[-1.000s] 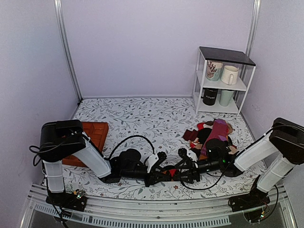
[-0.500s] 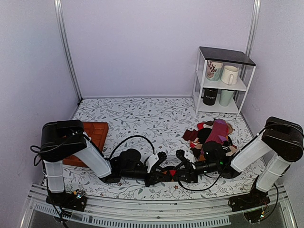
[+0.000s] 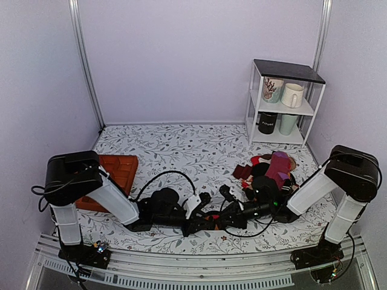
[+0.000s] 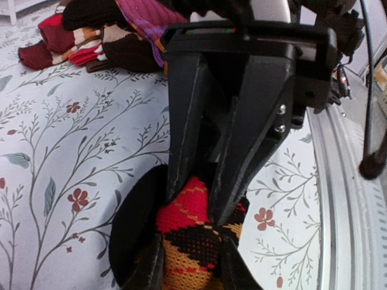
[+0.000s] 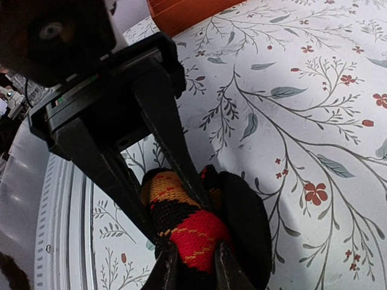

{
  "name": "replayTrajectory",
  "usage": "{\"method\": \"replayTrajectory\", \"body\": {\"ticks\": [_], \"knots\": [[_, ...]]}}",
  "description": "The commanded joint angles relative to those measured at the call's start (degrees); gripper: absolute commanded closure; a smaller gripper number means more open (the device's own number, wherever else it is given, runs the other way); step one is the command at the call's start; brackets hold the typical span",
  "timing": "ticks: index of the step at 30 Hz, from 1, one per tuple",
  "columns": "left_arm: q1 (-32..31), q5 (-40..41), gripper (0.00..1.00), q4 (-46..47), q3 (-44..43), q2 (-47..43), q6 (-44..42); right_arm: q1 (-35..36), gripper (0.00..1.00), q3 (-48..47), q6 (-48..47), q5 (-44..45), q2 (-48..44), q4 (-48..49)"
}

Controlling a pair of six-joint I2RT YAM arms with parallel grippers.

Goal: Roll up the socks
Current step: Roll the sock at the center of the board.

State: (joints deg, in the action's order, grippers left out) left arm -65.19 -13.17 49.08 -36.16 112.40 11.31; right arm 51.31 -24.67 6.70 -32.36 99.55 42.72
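Observation:
The socks are a tight black roll with red and orange diamonds, lying on the floral cloth near the front middle. My left gripper comes in from the left and my right gripper from the right, meeting on the roll. In the left wrist view the socks sit pinched in my left gripper, with the right fingers clamping the far end. The right wrist view shows my right gripper shut on the red part of the socks. A loose black flap hangs beside the roll.
A heap of other socks, purple, maroon and tan, lies at the right. An orange tray sits at the left behind the left arm. A white shelf with mugs stands at the back right. The metal front rail runs just below the grippers.
My right gripper has slid left onto the roll and closed from wide open to a pinch on it. The left gripper has kept its hold in the same place.

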Motion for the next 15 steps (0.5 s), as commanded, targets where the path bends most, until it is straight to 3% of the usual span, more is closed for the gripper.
{"method": "replayTrajectory", "body": {"ticks": [1,6,9,11,12,14,15], "knots": [[-0.9,8.9,0.73,-25.3,1.1,1.8,-4.9,1.3,0.91,-3.3,6.9,2.3,6.6,-18.3],[-1.1,16.9,0.64,-19.6,3.5,-6.8,-8.9,0.6,0.91,-6.1,9.5,2.7,8.6,-25.1],[-1.2,20.1,0.45,-13.9,6.3,-11.4,-11.6,0.0,0.91,-7.3,10.6,2.5,9.5,-27.9],[-1.2,21.4,0.42,-10.6,7.9,-13.8,-13.5,-0.3,0.91,-8.0,10.9,2.2,10.1,-29.6],[-1.3,21.9,0.33,-9.1,8.6,-14.9,-14.4,-0.5,0.91,-8.5,10.9,2.1,10.3,-30.5],[-1.4,22.4,0.31,-6.5,9.8,-16.4,-16.4,-0.6,0.91,-9.1,11.1,1.6,10.6,-31.8],[-1.6,22.5,0.2,-5.3,10.4,-17.0,-17.3,-0.7,0.92,-9.4,11.3,1.3,10.6,-32.5]]}}
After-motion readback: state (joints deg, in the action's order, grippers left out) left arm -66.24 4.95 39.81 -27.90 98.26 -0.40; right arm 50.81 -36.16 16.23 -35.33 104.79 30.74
